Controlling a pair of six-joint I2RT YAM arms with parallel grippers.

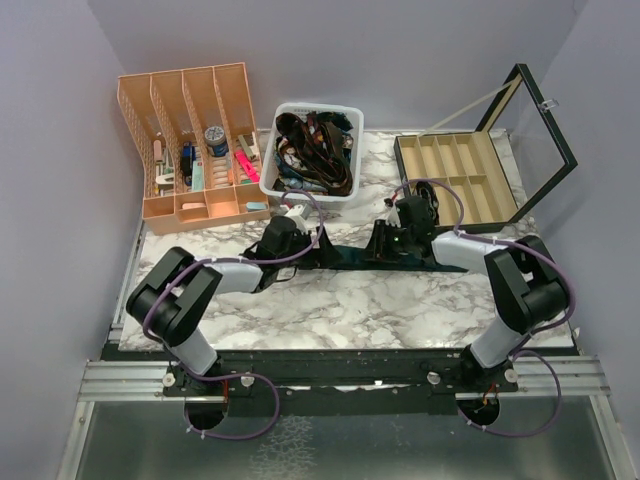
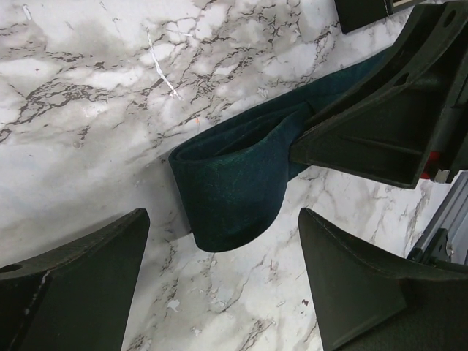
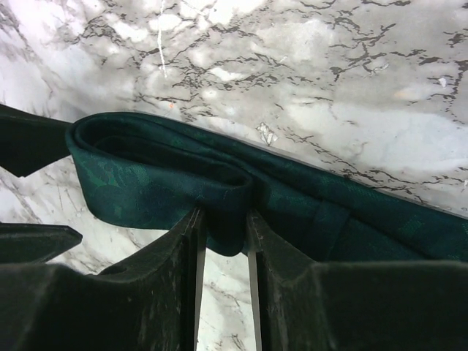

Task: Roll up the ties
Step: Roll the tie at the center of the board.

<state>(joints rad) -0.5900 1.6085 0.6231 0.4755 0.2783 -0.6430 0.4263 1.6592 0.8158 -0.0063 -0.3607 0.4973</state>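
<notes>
The teal tie lay stretched across the middle of the marble counter, its end folded into a loose loop. The right gripper pinched the fold of that loop between nearly closed fingers. The left gripper stood spread wide, one finger on either side of the loop, not touching it. At the upper centre, a white basket held tangled ties. A peach organiser with small items stood at upper left, and an open divided box at upper right.
</notes>
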